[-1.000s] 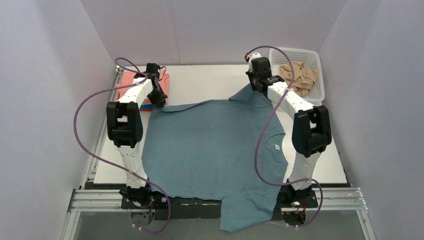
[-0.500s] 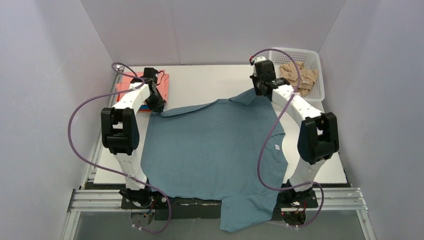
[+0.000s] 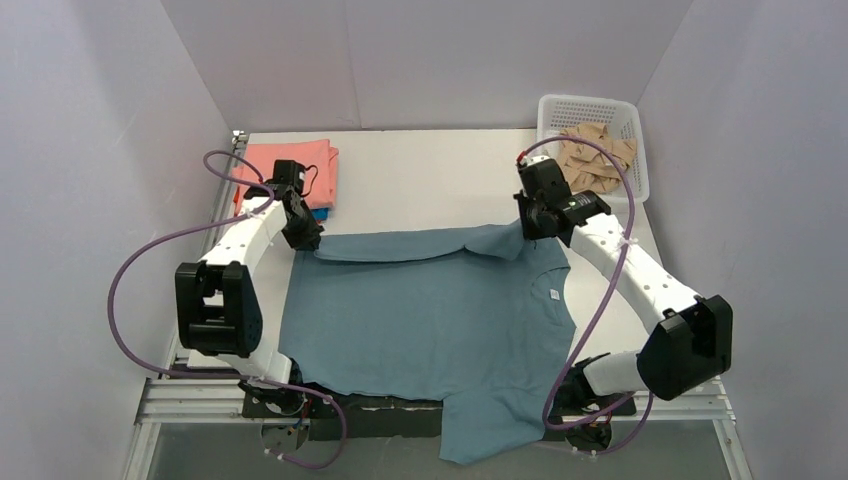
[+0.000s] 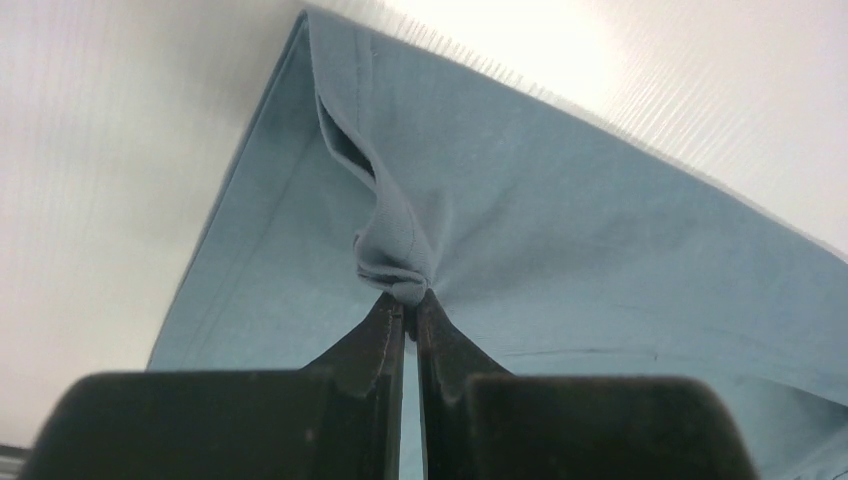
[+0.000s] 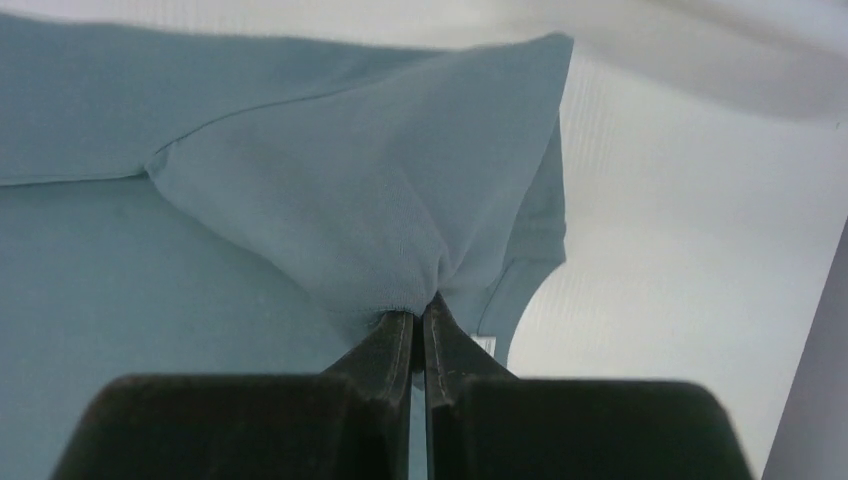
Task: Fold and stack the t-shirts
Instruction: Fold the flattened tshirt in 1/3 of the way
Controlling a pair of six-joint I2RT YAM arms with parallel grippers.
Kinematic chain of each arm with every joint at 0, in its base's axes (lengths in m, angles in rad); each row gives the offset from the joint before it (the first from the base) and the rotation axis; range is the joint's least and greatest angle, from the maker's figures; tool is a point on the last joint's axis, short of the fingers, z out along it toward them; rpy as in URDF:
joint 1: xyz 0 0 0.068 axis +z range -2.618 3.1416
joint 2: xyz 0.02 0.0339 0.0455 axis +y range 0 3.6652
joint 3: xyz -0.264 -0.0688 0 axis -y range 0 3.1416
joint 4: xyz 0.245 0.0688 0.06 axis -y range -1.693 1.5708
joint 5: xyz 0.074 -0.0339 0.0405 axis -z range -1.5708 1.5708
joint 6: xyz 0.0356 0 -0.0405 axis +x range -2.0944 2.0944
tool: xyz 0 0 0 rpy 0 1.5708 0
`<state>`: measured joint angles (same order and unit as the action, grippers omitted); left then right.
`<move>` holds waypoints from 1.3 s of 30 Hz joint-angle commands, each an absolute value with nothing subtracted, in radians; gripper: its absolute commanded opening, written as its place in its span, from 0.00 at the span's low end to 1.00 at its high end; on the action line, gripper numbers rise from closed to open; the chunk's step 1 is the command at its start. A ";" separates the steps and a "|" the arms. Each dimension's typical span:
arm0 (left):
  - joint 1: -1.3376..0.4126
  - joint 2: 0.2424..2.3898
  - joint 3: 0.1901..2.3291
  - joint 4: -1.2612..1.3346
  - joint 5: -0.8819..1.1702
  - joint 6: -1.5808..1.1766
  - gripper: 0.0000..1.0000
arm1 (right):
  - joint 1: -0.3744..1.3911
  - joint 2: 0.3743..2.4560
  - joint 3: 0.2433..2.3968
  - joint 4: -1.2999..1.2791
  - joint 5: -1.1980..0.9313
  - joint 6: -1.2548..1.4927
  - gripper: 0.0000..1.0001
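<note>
T-shirt [image 3: 430, 310] edge nearer; tan-filled basket [image 3: 590, 100]

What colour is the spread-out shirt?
The shirt is dusty grey-blue; the top external view shows it best.

No legible text, brand, number or sign was found in any view. A small white tag [image 3: 553, 294] sat inside the collar of the grey-blue t-shirt [image 3: 430, 310], on its right side; any print on it was too small to read.
</note>
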<state>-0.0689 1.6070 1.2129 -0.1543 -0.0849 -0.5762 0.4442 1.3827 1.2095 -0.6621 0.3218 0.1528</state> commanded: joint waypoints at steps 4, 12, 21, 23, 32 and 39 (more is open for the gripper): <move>-0.064 1.463 1.107 -0.371 -0.116 -0.574 0.00 | 0.495 1.273 1.117 -0.911 0.362 0.345 0.01; -0.066 1.431 1.056 -0.449 -0.079 -0.578 0.00 | 0.500 1.261 1.067 -0.967 0.321 0.398 0.01; -0.066 1.418 1.005 -0.512 -0.132 -0.611 0.42 | 0.528 1.288 0.994 -1.115 0.161 0.549 0.20; -0.066 1.405 1.027 -0.535 -0.133 -0.616 0.61 | 0.538 1.282 0.954 -1.162 0.151 0.607 0.32; -0.067 1.307 1.081 -0.541 -0.060 -0.605 0.98 | 0.566 1.201 1.032 -1.199 0.197 0.552 0.68; -0.066 1.344 1.074 -0.495 0.029 -0.595 0.98 | 0.625 1.234 1.101 -0.853 -0.069 0.397 0.72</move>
